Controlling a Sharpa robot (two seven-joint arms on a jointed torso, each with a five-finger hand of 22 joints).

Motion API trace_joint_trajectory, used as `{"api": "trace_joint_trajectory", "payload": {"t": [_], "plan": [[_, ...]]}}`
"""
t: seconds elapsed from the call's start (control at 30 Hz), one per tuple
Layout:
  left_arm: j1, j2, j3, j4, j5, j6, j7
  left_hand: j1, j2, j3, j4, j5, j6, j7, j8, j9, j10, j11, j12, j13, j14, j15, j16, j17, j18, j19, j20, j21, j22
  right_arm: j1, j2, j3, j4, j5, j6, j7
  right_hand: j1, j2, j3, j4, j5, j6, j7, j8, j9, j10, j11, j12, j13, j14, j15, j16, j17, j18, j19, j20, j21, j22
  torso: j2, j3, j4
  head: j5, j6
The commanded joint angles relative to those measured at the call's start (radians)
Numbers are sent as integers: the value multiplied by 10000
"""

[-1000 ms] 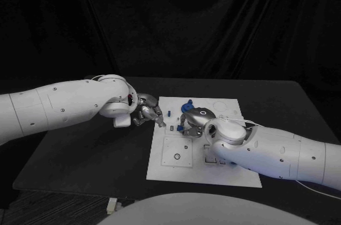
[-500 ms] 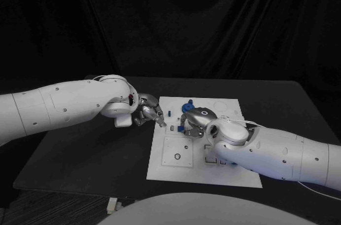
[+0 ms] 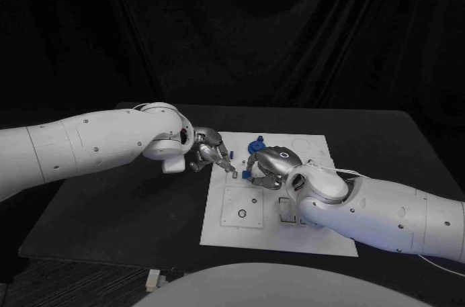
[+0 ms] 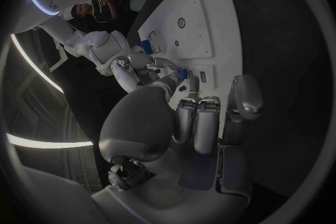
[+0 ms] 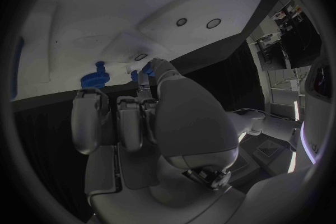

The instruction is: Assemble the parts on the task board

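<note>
White task board (image 3: 254, 236) carries blue parts (image 3: 256, 146); both hands above.

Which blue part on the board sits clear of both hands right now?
The round blue part at the board's far edge; another blue part is held in the right hand's fingertips.

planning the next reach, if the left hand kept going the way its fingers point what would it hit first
Probably the white task board: the silver left hand points down over its left edge, toward the small blue parts at the right hand. Depth is unclear.
</note>
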Motion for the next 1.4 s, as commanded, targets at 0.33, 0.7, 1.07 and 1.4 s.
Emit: {"api": "trace_joint_trajectory", "payload": {"t": [0.33,0.7,1.07,1.4], "plan": [[-88,323,9,-276,93,447,534,-243,-6,-1333,961,-692,-109,251,-994,-1730,471,299,-122,2033,1053,263,27,2634,166,-126,207,-295,1267,-4,-162,4,343,-79,-607,49,-95,-106,167,28,-121,138,-52,41,35,1004,-17,34,2629,1047,-101,30,2635,-4,270,-69,30,2125,-7,-1,-8,6,-1],[-165,612,9,-575,93,684,395,-57,73,-1587,953,-719,274,219,-951,-2042,452,295,-128,2015,1053,272,27,2634,179,-135,236,-363,1308,4,-179,4,443,-79,-561,20,-123,-130,246,30,-169,155,-62,46,44,1004,-24,34,2629,1047,-106,30,2635,-4,271,-72,32,2126,-9,-4,4,12,-1],[-253,784,9,-824,93,617,487,357,201,-1638,720,-572,398,177,-916,-2282,414,232,-156,1980,1053,230,27,2634,192,-146,213,-430,1335,7,-194,4,546,-79,-525,-15,-138,-139,280,33,-192,165,-65,49,49,1004,-27,34,2629,1047,-108,30,2635,-3,271,-74,31,2125,-5,-4,11,0,-1],[-336,884,10,-942,93,436,729,746,357,-1650,459,-55,422,153,-884,-2548,394,196,-164,1961,1053,194,27,2634,189,-129,175,-466,1354,7,-164,4,612,-79,-482,-27,-159,-160,329,33,-235,165,-67,46,53,1004,-30,34,2629,1047,-112,30,2635,-1,266,-76,21,2122,-4,-5,12,13,-1]]}}
